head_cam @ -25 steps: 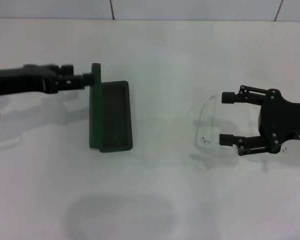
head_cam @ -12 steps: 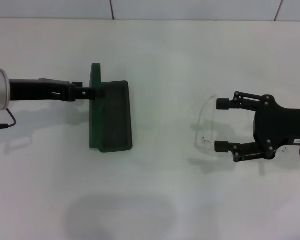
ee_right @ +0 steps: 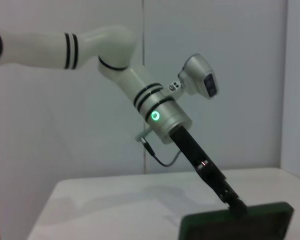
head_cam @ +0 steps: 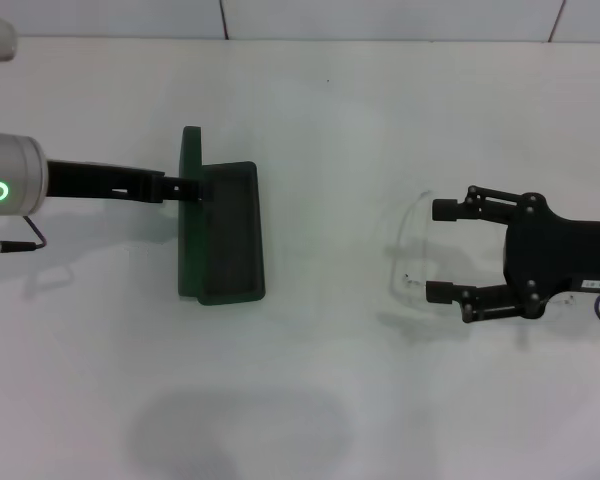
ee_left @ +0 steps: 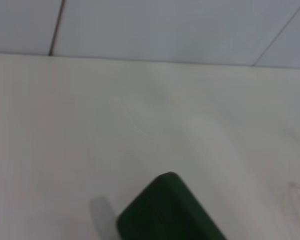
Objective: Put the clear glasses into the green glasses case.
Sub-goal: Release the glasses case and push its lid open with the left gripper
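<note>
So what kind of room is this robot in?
Probably a lab or test room. A bare white table holds only the green glasses case and the clear glasses, with plain pale panel walls behind and robot arms working.

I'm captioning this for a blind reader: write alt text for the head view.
On a white table, the right gripper hovers open above the clear glasses, while the left gripper is open at the raised lid of the open green glasses case far to the robot's left. The glasses are not yet in the case.
</note>
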